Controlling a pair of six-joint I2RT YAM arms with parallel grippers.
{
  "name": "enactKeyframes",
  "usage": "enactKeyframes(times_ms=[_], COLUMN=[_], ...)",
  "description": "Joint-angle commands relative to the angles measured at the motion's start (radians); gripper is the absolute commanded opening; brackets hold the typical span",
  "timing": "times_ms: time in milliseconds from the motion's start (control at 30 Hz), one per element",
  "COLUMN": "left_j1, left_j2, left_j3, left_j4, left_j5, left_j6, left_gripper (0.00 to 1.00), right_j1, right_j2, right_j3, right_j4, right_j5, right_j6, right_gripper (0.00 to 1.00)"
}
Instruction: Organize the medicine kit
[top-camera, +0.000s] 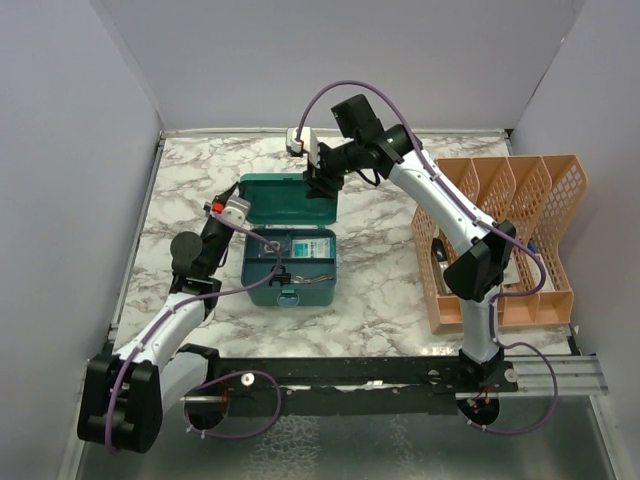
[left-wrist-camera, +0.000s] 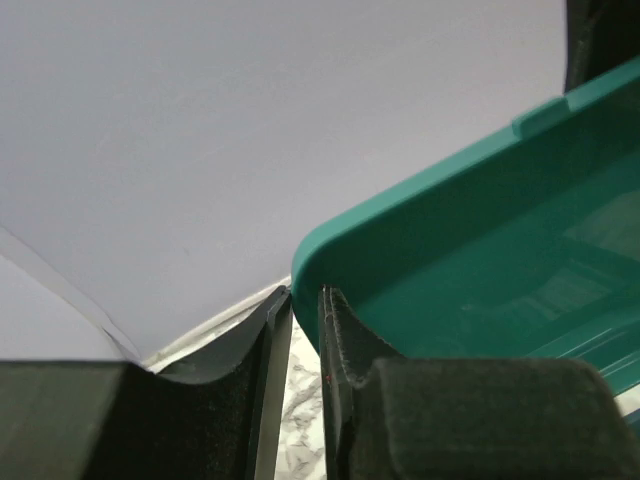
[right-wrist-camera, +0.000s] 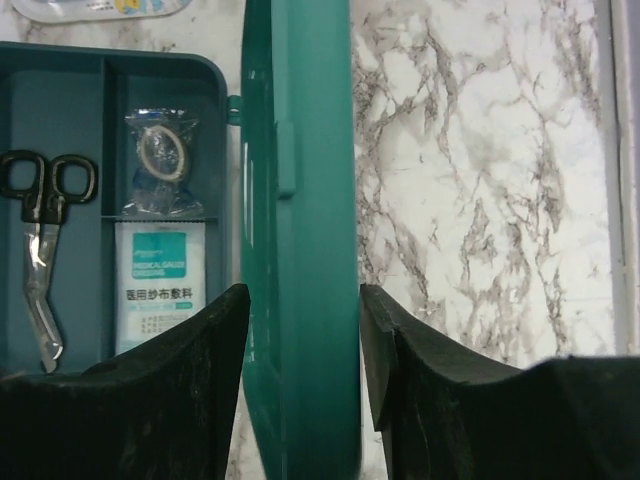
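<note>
The teal medicine kit (top-camera: 262, 296) stands open in the middle of the marble table, its lid (top-camera: 285, 197) raised at the back. Inside lie black-handled scissors (right-wrist-camera: 40, 230), a wrapped bandage roll (right-wrist-camera: 160, 160) and a gauze packet (right-wrist-camera: 158, 300). My right gripper (top-camera: 320, 185) reaches in from the right. In the right wrist view (right-wrist-camera: 300, 290) its fingers straddle the upright lid (right-wrist-camera: 300, 150). My left gripper (top-camera: 232, 208) is at the kit's left side. In the left wrist view (left-wrist-camera: 303, 292) its nearly closed fingers pinch a rounded teal corner of the kit (left-wrist-camera: 450, 250).
An orange mesh file rack (top-camera: 500, 240) stands at the right of the table with dark items inside. Grey walls close in the back and both sides. A white pack (right-wrist-camera: 100, 8) shows at the top edge of the right wrist view.
</note>
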Motion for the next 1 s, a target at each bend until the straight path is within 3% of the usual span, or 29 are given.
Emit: enactKeyframes(times_ms=[0, 133, 233, 367, 533, 967], left_j1=[-0.005, -0.005, -0.005, -0.004, -0.005, -0.005], left_j2=[-0.041, -0.131, -0.245, -0.4, -0.469, -0.333], left_j3=[-0.001, 0.02, 0.048, 0.1, 0.275, 0.562], left_j4=[0.026, -0.101, -0.275, -0.523, -0.851, -1.125], left_j5=[-0.069, -0.144, -0.148, -0.136, -0.15, -0.166], left_j6=[-0.075, -0.168, -0.238, -0.384, -0.586, -0.692], left_gripper=[0.32, 0.57, 0.66, 0.67, 0.7, 0.75], right_j1=[0.008, 0.008, 0.009, 0.009, 0.025, 0.08], right_j2=[-0.016, -0.033, -0.043, -0.06, -0.12, -0.464], right_j3=[0.043, 0.036, 0.023, -0.002, -0.059, -0.547], right_j4=[-0.059, -0.065, -0.077, -0.073, -0.051, 0.222], right_j5=[-0.065, -0.084, -0.097, -0.107, -0.142, -0.304], right_j6=[-0.006, 0.003, 0.008, 0.023, 0.04, 0.217], right_gripper=[0.46, 0.45, 0.45, 0.47, 0.61, 0.67])
